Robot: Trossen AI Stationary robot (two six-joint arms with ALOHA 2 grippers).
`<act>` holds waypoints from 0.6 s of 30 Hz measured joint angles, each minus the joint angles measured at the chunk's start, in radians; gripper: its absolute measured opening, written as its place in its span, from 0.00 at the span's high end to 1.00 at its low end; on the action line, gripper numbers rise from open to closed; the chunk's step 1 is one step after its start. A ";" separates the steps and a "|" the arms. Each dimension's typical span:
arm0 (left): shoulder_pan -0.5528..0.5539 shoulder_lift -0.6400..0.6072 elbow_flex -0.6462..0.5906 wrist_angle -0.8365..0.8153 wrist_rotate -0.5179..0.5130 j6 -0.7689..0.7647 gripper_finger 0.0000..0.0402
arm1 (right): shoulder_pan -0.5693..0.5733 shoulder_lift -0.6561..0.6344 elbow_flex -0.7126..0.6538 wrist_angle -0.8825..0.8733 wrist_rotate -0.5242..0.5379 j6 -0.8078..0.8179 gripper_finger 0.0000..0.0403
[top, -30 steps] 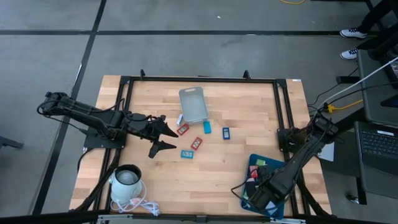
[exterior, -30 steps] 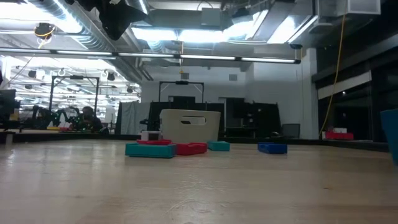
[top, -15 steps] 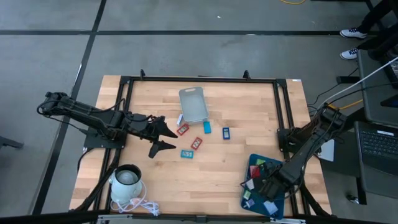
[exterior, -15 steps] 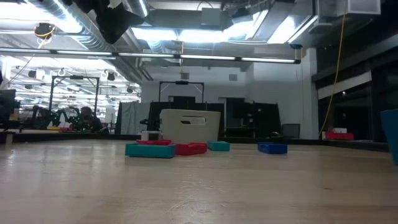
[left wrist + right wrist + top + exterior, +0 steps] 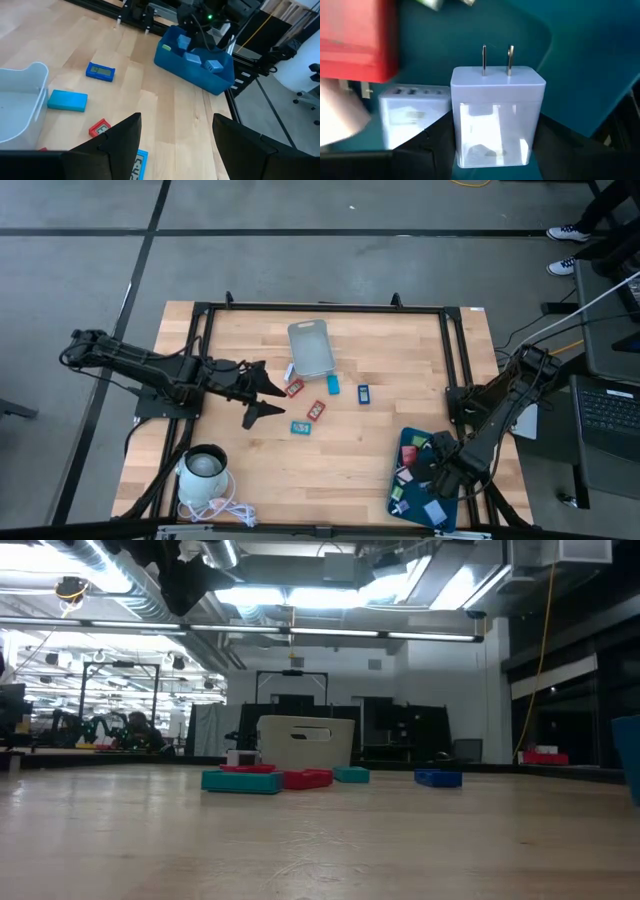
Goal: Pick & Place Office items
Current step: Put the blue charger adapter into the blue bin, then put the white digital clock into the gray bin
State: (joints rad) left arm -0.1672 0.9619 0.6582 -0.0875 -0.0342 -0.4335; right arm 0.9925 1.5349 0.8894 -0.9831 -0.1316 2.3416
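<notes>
The right gripper (image 5: 440,470) over the blue tray (image 5: 403,442) squeezes a white plug (image 5: 495,117). Next it needs letting go. The left gripper (image 5: 272,392) waits wide apart near the small pieces (image 5: 316,410).

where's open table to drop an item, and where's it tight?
Free: the bare wood between the loose pieces and the dark-teal tray, and the strip between the grey bin and the right frame rail. Tight: around the red piece, teal piece and blue piece, with the left gripper open beside them. The right gripper is over the crowded tray.
</notes>
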 joint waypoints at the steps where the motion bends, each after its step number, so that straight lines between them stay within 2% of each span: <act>1: 0.004 0.000 0.000 0.000 0.000 0.000 0.40 | 0.002 0.000 -0.010 0.014 -0.008 0.000 0.48; 7: 0.020 0.000 0.000 0.002 0.000 0.000 0.40 | -0.005 -0.001 -0.045 0.047 -0.023 -0.017 0.45; 13: 0.020 0.000 0.000 0.001 0.000 -0.015 0.40 | -0.025 -0.035 -0.041 0.081 0.027 -0.028 0.17; 16: 0.019 0.000 0.000 0.001 -0.020 -0.025 0.40 | -0.034 -0.066 -0.041 0.109 0.065 -0.035 0.09; 18: 0.019 0.000 0.001 -0.010 -0.091 -0.033 0.40 | -0.044 -0.091 -0.033 0.111 0.114 -0.045 0.07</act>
State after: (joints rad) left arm -0.1478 0.9619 0.6597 -0.0977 -0.1257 -0.4664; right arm 0.9484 1.4437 0.8564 -0.8719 -0.0179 2.2969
